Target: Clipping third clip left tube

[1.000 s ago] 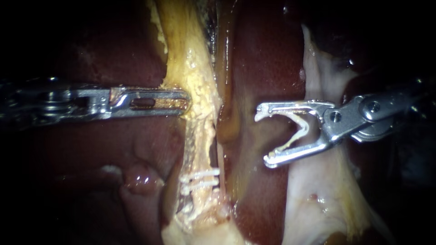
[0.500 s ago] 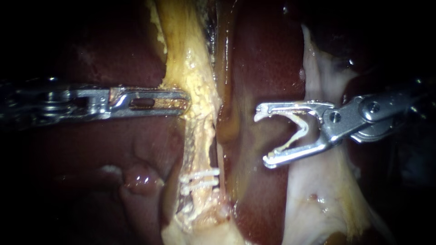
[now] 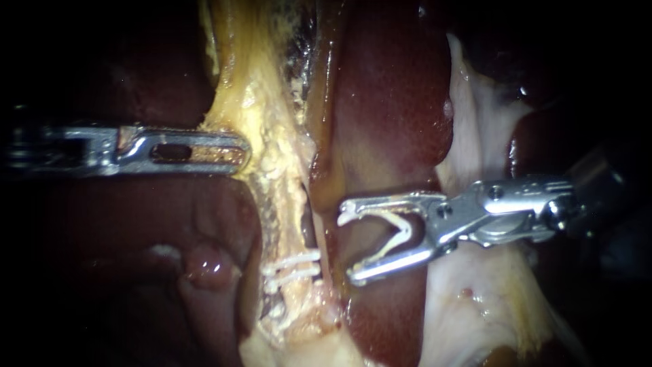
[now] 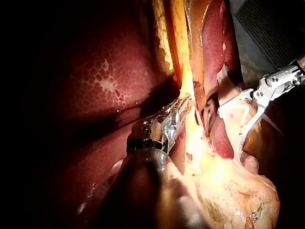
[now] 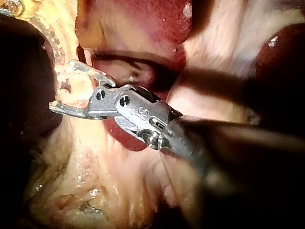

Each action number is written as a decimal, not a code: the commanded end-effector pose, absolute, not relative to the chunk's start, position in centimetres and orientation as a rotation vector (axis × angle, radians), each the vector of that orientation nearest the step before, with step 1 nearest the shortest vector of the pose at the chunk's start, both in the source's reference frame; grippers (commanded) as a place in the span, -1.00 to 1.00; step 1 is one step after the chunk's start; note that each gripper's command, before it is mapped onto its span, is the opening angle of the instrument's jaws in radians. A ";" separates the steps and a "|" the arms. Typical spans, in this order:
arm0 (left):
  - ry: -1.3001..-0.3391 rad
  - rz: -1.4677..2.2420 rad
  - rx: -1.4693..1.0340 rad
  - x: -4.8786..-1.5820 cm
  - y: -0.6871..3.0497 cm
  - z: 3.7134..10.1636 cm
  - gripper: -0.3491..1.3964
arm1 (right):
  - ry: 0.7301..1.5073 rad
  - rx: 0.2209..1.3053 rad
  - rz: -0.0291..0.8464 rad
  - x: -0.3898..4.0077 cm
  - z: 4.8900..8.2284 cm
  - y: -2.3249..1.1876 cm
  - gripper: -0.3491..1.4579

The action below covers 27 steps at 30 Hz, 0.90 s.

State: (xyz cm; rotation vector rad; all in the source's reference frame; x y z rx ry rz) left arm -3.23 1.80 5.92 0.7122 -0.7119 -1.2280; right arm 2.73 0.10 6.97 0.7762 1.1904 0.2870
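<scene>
Approaching, not yet clipping. From 9 o'clock, left instrument with jaws closed flat on the edge of the left tube, holding that yellow strand over toward 9. Just left of centre, running 12 to 6, the tube itself. Across it toward 7 o'clock, two clips already seated side by side. At roughly 3 o'clock of those, very near the tube but apart from it, right instrument, jaws spread wide and carrying the third clip, one white leg against each jaw. Next, by the look of it: advancing toward 9 until the tube sits deep between the legs, just toward 12 of the seated pair, then squeezing. In the way: nothing, the dark liver on the tube's 3 o'clock side lying behind the open gap. Behind the shaft, pale tissue, no hindrance.
</scene>
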 end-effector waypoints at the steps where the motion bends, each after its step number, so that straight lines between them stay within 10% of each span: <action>1: -0.715 -1.229 0.711 -3.23 1.80 5.89 -1.00 | 1.174 0.797 0.301 2.77 7.02 0.08 0.04; 27: -0.739 -1.227 0.712 -3.18 1.72 5.50 -1.00 | 1.134 0.776 0.375 3.14 7.62 0.18 0.02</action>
